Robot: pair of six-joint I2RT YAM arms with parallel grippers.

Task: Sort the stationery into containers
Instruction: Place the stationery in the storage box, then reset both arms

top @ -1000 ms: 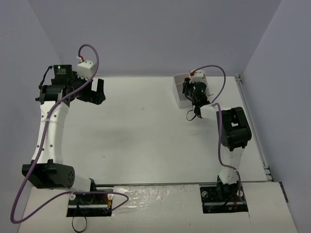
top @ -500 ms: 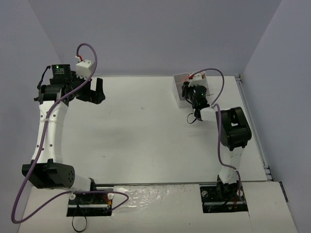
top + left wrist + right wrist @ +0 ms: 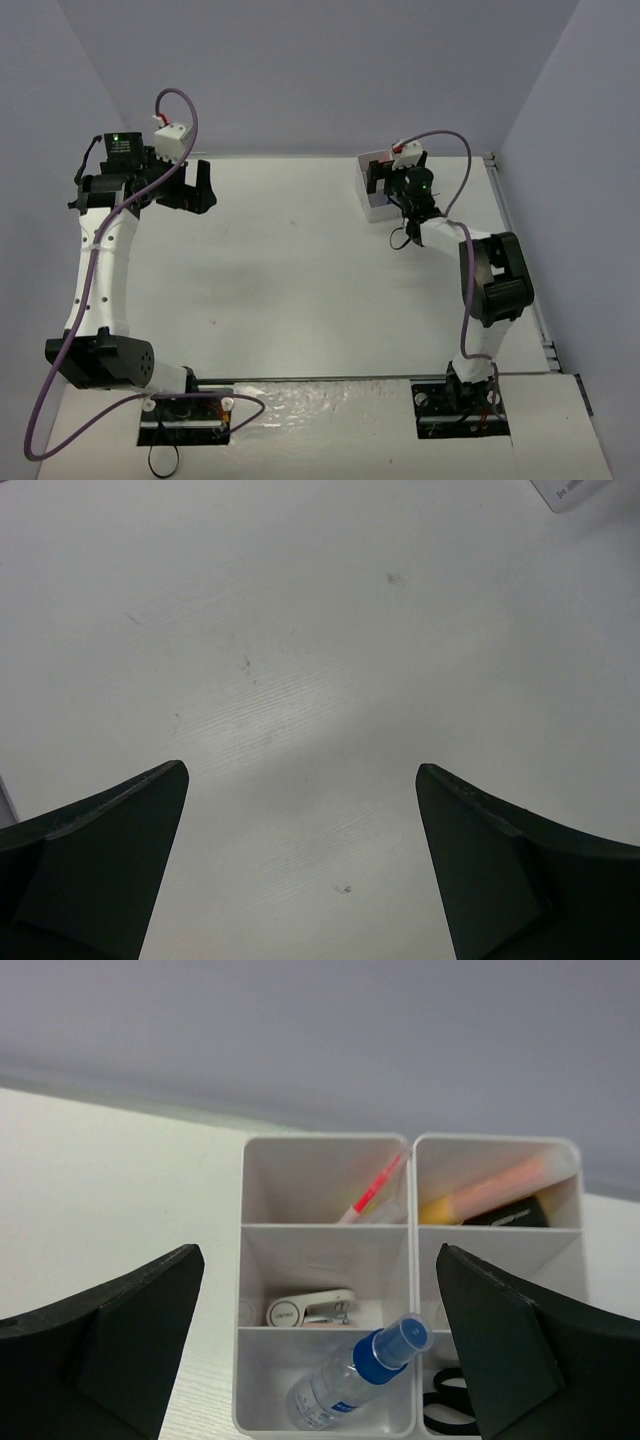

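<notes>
White plastic compartment box point(image 3: 411, 1190), far right of tabletop point(image 3: 300, 260); clear blue-capped spray bottle point(image 3: 355, 1375) in its near-left cell.
Right pincer point(image 3: 318, 1260) and left pincer point(image 3: 300, 770) apart, empty; best withdraw the right clear of walls.

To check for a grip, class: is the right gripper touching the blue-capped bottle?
Apart. The right wrist view shows the right gripper open, with white organiser visible between either jaw and the blue-capped bottle.
</notes>
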